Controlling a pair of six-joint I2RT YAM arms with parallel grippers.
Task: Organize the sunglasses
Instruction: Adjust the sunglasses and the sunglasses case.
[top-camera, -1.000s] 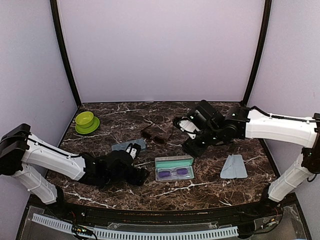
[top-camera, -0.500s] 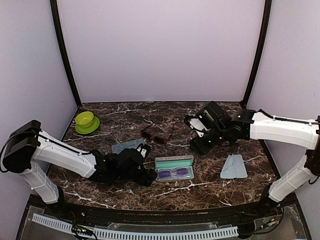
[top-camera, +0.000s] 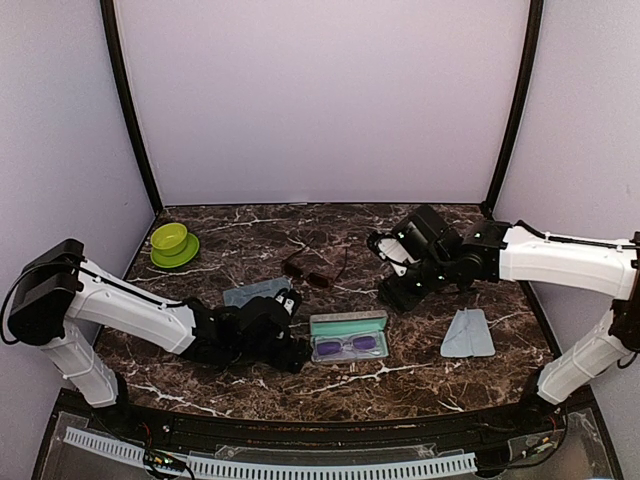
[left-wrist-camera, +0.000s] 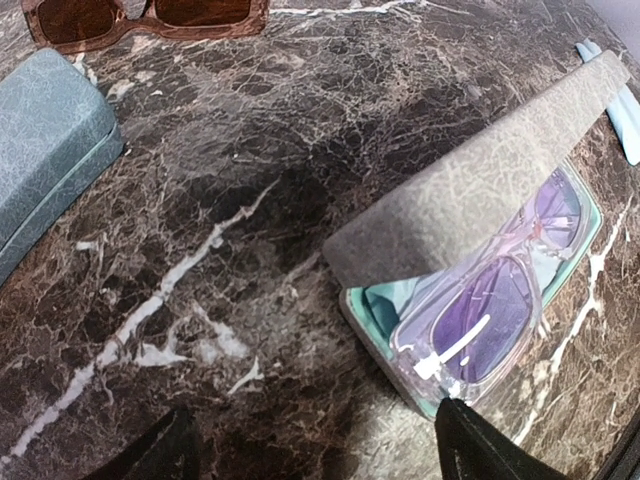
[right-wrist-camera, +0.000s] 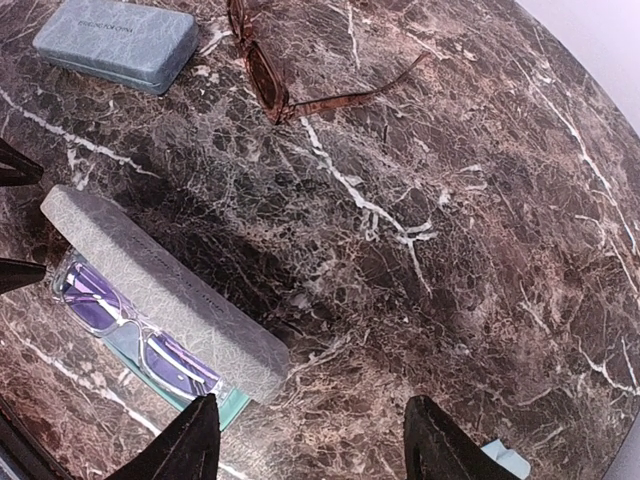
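Purple sunglasses (left-wrist-camera: 480, 315) just beyond left tool (left-wrist-camera: 315, 450)

Half-raised lid (left-wrist-camera: 470, 180) is overhanging the purple sunglasses (left-wrist-camera: 490, 315); bare counter (left-wrist-camera: 260, 140) is lying open toward the brown sunglasses (left-wrist-camera: 150, 15).

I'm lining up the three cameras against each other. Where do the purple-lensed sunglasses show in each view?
Top external: the purple-lensed sunglasses lie in the open case, low centre.
Left wrist: lower right, under the raised lid.
Right wrist: lower left, partly hidden by the lid.
Shared landmark: the brown sunglasses, at the top left in the left wrist view and top centre in the right wrist view.
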